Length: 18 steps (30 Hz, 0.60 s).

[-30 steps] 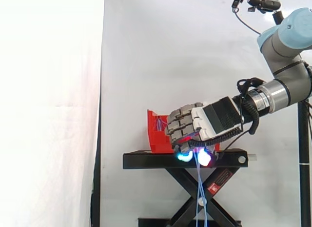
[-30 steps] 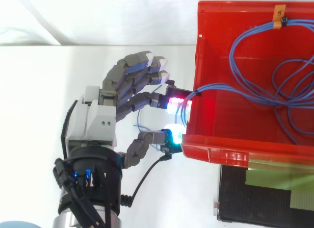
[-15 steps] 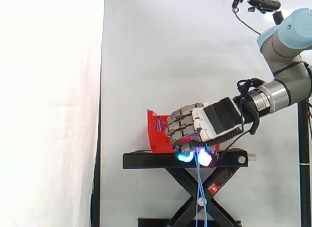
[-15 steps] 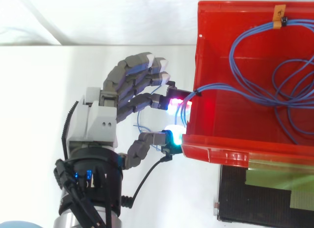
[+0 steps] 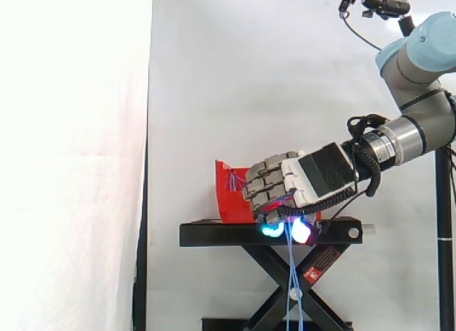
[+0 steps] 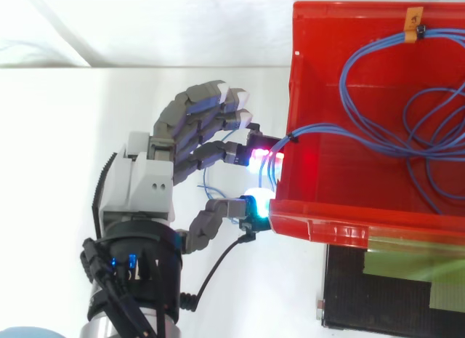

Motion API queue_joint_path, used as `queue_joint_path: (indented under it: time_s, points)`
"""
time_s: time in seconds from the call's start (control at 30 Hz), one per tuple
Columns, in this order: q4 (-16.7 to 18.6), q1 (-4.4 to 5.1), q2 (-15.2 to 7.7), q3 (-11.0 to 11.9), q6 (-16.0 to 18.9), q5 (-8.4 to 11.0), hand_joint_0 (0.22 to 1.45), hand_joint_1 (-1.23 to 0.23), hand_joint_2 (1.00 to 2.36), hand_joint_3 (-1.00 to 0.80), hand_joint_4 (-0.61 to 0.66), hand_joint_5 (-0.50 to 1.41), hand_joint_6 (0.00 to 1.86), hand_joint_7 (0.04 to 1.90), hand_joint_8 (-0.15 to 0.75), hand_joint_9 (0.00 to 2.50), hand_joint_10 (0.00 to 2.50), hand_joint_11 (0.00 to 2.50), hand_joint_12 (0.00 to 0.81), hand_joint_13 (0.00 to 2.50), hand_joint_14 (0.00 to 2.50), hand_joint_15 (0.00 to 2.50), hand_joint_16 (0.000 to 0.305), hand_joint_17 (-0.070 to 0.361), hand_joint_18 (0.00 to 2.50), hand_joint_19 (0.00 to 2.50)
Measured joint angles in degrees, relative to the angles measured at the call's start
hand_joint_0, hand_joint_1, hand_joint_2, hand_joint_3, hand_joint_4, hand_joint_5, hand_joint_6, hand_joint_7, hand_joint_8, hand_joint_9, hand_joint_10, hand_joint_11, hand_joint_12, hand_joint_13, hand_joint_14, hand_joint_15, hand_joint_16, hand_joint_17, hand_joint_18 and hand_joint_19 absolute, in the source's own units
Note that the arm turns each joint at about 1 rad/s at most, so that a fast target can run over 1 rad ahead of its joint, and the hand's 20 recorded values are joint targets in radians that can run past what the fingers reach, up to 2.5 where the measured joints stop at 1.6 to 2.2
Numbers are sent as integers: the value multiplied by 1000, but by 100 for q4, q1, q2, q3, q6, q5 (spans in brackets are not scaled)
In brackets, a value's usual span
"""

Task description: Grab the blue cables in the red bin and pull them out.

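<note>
Hand (image 6: pixel 138 187) back-up beside red bin (image 6: pixel 320 223), fingers (image 6: pixel 200 109) open around blue cables (image 6: pixel 429 153).

You have bright, even light in both views. In the side view the white curtain (image 5: pixel 71 160) is washed out to glare toward the view's left edge (the rest of it reads dimmer). From above, the glowing pads (image 6: pixel 256 202) of the hand (image 6: pixel 138 184) cast a red sheen on the wall of the red bin (image 6: pixel 320 226) at its near corner.
</note>
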Motion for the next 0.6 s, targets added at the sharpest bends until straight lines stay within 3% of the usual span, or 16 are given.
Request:
queue_joint_path:
  time_s: [0.4, 0.6]
  points:
    - [-1, -2, 0, 0, -16, -1, 816, -932, 1000, -1000, 242, 849, 216, 678, 275, 860, 26, 710, 342, 708, 22, 584, 42, 94, 490, 649]
    - [5, -3, 0, -1, -18, -2, 818, -933, 1000, -1000, 224, 831, 445, 595, 278, 879, 24, 724, 341, 720, 22, 585, 42, 94, 493, 646]
